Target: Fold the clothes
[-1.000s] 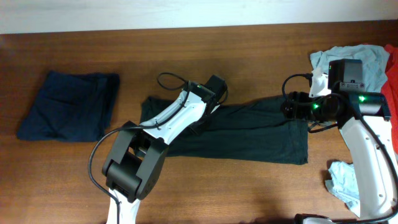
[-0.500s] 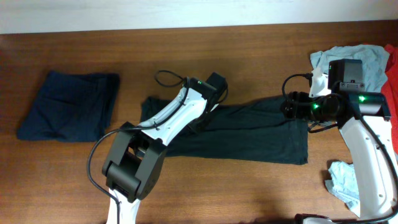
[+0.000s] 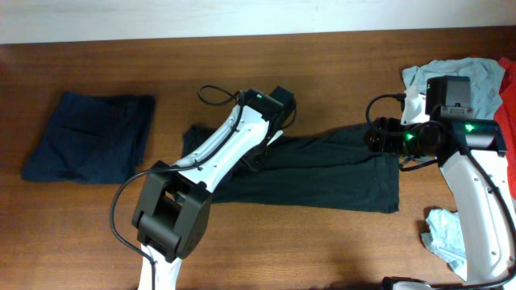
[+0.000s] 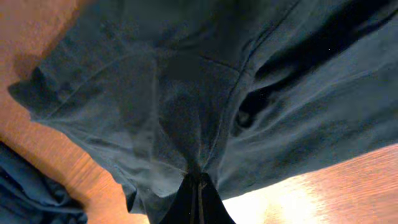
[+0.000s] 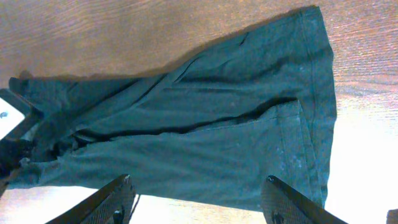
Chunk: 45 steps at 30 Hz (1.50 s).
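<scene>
black tee (image 3: 339, 173) lies mid desk (image 3: 97, 234), stretched 9 to 3 o'clock. left hand (image 4: 199, 194) clenches cloth toward 9; right hand (image 5: 198, 190) hovers released over 3. mid-fold: next, likely let go of the pinched end and grip it again.

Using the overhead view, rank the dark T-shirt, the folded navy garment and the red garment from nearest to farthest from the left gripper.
1. The dark T-shirt, mid-table, pinched by the left gripper.
2. The folded navy garment, far left.
3. The red garment, far right edge.
</scene>
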### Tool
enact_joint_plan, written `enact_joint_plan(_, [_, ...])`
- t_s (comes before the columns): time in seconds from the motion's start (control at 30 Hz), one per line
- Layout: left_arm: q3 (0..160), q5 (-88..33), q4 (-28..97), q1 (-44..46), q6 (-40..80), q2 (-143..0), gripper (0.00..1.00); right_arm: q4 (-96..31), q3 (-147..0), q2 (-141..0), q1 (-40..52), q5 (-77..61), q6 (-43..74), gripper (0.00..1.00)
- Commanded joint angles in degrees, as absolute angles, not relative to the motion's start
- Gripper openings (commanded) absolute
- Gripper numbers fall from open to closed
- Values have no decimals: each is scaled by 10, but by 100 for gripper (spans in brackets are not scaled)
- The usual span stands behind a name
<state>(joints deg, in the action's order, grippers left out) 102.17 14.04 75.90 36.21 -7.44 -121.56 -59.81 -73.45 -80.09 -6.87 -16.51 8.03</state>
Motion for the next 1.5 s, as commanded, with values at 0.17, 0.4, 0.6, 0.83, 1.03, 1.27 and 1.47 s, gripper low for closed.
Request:
enact_joint_plan(0.17, [1051,67,759,361,-89,-1202,9,-596,-738,-804,-72,-158,77,70])
enact_joint_plan(0.4, [1051,53,769,359,-81,-1202,57,-598,-738,-804,-72,-158,77,70])
enact_joint_plan(0.6, [1050,50,828,336,20,-1202,56,-603,-738,-804,-72,-158,77,70])
enact_joint_plan(0.83, [969,14,799,330,22,-1202,51,-603,-738,-804,-72,-158,77,70])
enact_joint_plan(1.03, [854,80,648,349,-2,-1202,48,-604,-738,-804,-72,-158,77,70])
enact_joint_plan(1.27, [831,117,598,350,-2,-1202,46,-605,-738,-804,-72,-158,77,70])
enact_joint_plan(1.47, [835,151,617,350,-2,-1199,27,-605,-738,-804,-72,-158,77,70])
